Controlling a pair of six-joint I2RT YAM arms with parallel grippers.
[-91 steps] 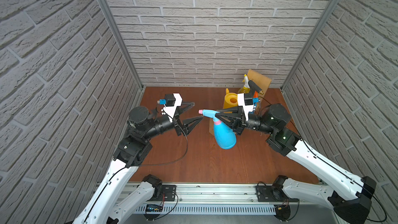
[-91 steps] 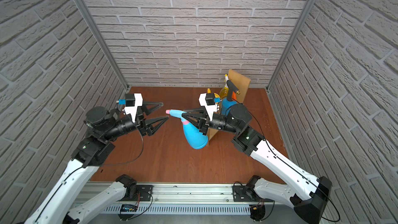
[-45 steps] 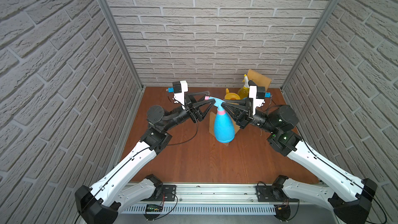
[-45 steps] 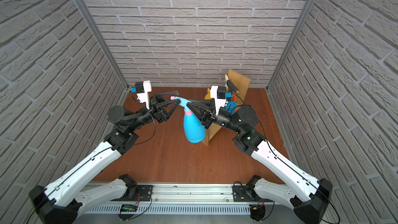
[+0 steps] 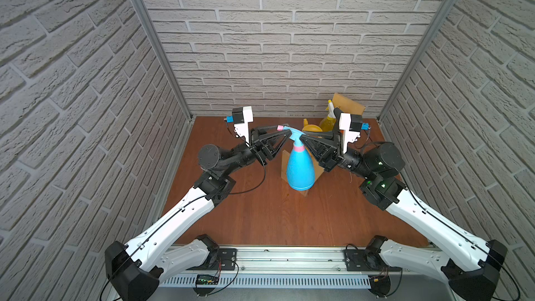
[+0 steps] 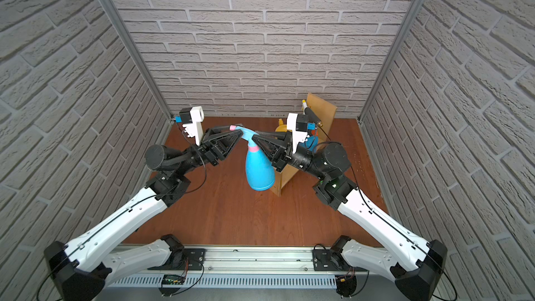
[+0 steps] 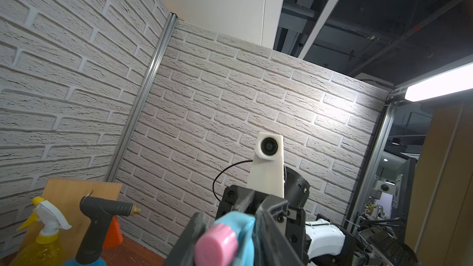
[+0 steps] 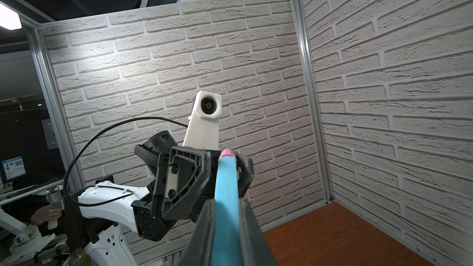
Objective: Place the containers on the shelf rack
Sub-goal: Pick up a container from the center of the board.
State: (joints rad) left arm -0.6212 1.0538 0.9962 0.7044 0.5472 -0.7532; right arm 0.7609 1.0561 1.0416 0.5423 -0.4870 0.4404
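A: Where is the spray bottle [image 5: 300, 169] sitting right now?
B: It is hanging upright in the middle of both top views, seemingly off the table [image 5: 260, 212]. Its base is overlapping the near end of the rack [image 5: 348, 105], which is running toward the upper right

A: Who is gripping it?
B: The right gripper [image 5: 303, 139] is clamping the blue spray head tight. The left gripper [image 5: 285, 130] is flanking the pink nozzle [image 7: 217, 246] with narrow fingers [image 7: 195, 229]; whether they are pressing on it, I cannot tell

A: How is it going to handle?
B: I am judging it light, hollow plastic, smooth and rather slippery. The cone body is looking too wide for these fingers, so the neck or head is the place to hold. Hanging from that high, it is likely to swing

A: Any writing?
B: Nothing is showing on the bottle. A small blue notice [image 8: 14, 167] is hanging at the left edge of the right wrist view, too small to read
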